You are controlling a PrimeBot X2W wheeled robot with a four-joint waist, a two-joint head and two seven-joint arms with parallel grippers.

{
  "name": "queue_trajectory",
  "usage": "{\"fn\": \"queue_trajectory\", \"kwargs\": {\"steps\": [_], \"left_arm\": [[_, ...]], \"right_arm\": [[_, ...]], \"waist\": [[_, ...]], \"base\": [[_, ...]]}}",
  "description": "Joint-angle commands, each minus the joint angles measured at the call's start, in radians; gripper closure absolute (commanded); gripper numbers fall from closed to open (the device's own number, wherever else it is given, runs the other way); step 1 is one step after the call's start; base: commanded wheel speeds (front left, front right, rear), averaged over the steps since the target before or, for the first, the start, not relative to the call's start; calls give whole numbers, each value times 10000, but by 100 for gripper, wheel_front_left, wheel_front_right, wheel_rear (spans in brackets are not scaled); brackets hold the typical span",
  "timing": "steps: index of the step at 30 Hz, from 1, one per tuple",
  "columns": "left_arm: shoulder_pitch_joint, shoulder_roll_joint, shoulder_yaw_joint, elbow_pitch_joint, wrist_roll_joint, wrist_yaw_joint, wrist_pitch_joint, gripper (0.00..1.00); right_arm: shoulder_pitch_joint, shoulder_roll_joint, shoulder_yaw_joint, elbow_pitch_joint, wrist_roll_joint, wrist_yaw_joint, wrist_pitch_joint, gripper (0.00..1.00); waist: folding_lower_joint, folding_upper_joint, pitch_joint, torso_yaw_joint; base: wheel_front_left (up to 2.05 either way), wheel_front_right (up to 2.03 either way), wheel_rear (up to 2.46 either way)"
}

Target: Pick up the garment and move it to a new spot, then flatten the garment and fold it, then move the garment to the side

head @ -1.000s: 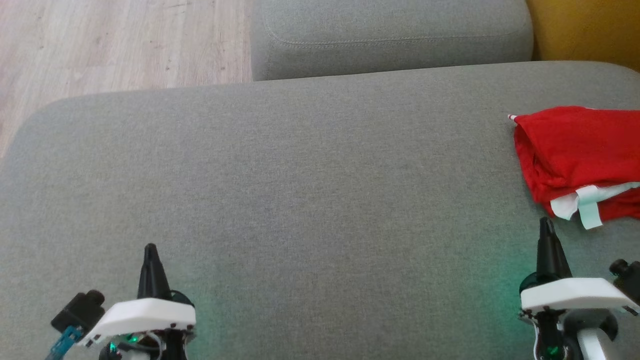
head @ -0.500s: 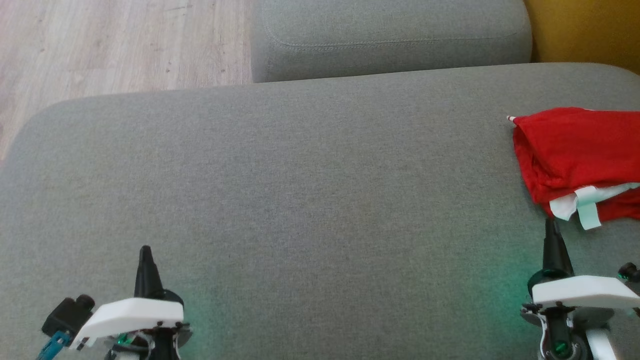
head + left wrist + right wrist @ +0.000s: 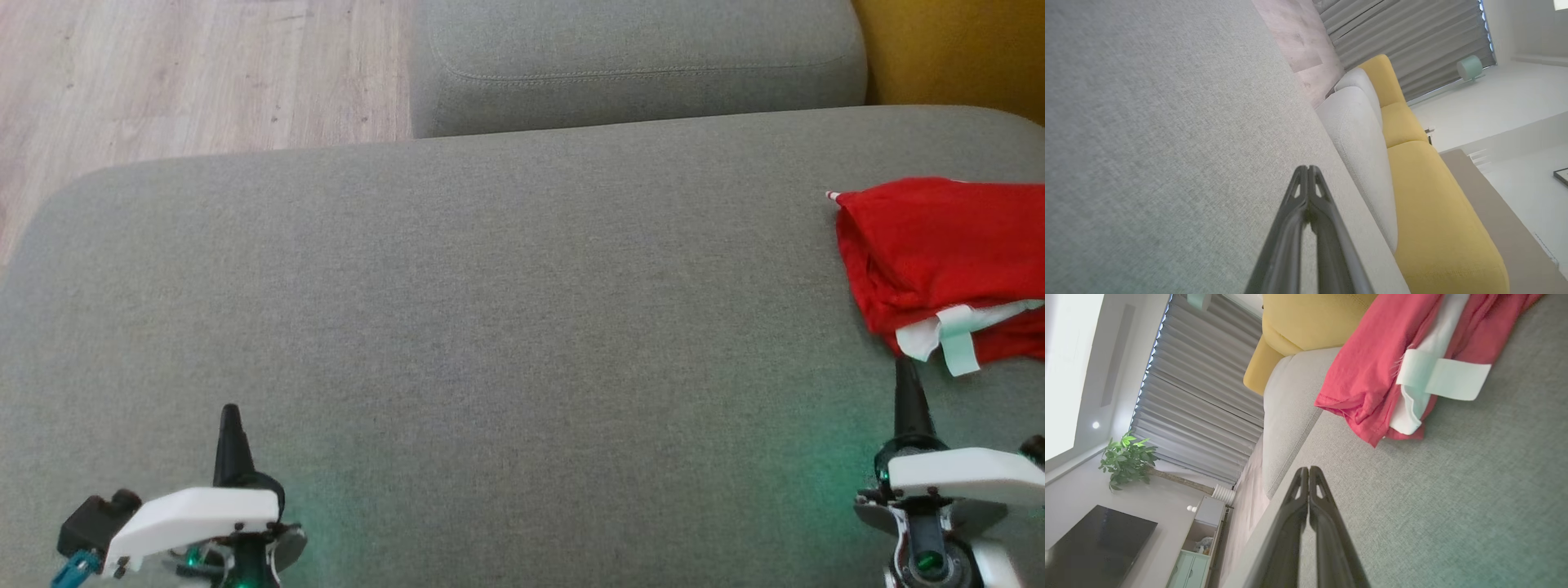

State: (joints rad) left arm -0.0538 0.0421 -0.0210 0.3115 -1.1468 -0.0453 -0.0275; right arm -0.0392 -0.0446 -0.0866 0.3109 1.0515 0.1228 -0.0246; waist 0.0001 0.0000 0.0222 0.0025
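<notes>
Looking at the fingers first: the left gripper [image 3: 230,415] has its two long dark fingers pressed flat together into one thin spike. There's nothing between them, and it sits over bare seat at the near left. Same story with the right gripper [image 3: 904,371]: fingers squeezed tight, empty, tip just short of the garment's near edge. From here I can't tell if it actually touches. Each gripper has a smooth white plastic shell behind the fingers, with a green glow spilling onto the fabric next to it.

The garment [image 3: 939,245] is red, soft and cotton-looking. It's folded into a slightly rumpled bundle with layered hems, lying on the right end of the seat and cut off by the edge of the head view. Some white fabric [image 3: 1410,412] pokes out of the near side. A flat, pale mint label [image 3: 1449,375], just a plain rectangle strip, hangs across it. I can't make out any writing on it.

The seat [image 3: 522,286] is a coarse grey weave, broad, with rounded corners. Behind it sits a grey cushion [image 3: 637,65] with a stitched seam, and a mustard-yellow cushion [image 3: 947,49] is right beside that. There's pale wood-plank floor [image 3: 204,73] at the far left. In the right wrist view there are pleated grey curtains [image 3: 1196,388], a leafy plant [image 3: 1126,461] and a dark TV [image 3: 1094,543].
</notes>
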Motion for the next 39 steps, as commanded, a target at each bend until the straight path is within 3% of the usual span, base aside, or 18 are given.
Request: {"fn": "queue_trajectory", "kwargs": {"steps": [1,39], "left_arm": [[-485,52,326,-380,-164,-110,40,100],[-534,77,1185,-616,-3919,-736,1190,100]], "right_arm": [[-541,-38,79,-405,237,50,41,100],[-665,-53,-217,-621,4732,74,1168,100]], "waist": [[0,0,-2,0],[-1,0,-161,-21]], "base": [[0,0,0],[0,0,0]]}}
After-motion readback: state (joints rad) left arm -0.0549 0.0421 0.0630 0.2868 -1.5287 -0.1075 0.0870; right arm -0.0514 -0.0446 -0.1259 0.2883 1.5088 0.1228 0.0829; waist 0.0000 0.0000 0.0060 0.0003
